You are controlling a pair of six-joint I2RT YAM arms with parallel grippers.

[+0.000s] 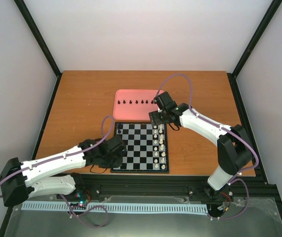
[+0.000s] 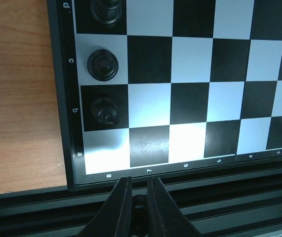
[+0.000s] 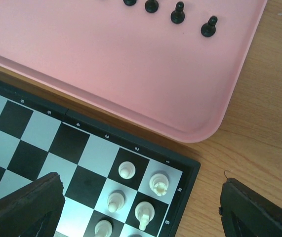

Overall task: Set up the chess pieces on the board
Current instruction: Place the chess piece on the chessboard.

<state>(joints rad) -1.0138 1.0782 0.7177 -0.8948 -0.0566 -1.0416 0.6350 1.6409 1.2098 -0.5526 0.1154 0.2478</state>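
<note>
The board (image 1: 141,148) lies at the middle of the table's front edge. My left gripper (image 1: 122,148) is over its left edge. In the left wrist view the gripper (image 2: 139,180) is shut on a small black chess piece (image 2: 140,210), held just off the board's corner by square a8. Several black pieces (image 2: 102,64) stand on the 8 file of the board (image 2: 190,94). My right gripper (image 1: 158,118) is open wide and empty over the board's far right corner. Several black pawns (image 1: 137,102) stand in a row on the pink tray (image 1: 131,112); they also show in the right wrist view (image 3: 178,14).
White pieces (image 1: 159,145) fill two files at the board's right side, also seen below my right gripper (image 3: 141,207) as white pieces (image 3: 159,182). The pink tray (image 3: 131,74) lies just beyond the board. A black frame rail (image 2: 229,207) runs along the board's near edge.
</note>
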